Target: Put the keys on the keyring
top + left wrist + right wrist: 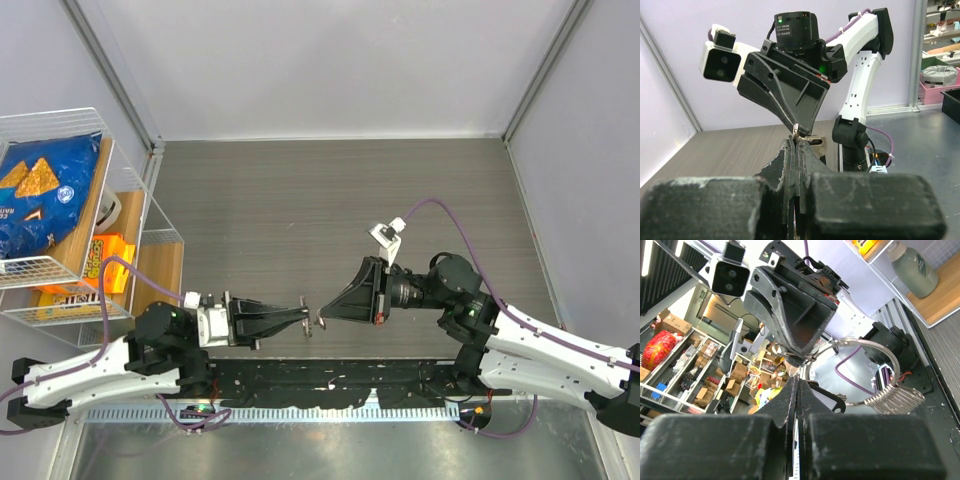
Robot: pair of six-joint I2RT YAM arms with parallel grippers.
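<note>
Both grippers meet tip to tip in mid-air above the table's near edge. My left gripper is shut on the silvery keyring. My right gripper is shut on a small key. That thin silver wire ring hangs toward the table. A coil of silvery wire sits on it. The small key lies against the right fingertips. A slotted metal key head shows just behind the left fingertips. The exact contact between the jaws is hidden.
A wire shelf at the left holds a blue chip bag and orange packs. A black cable track runs along the near edge between the arm bases. Grey walls close in the back and right.
</note>
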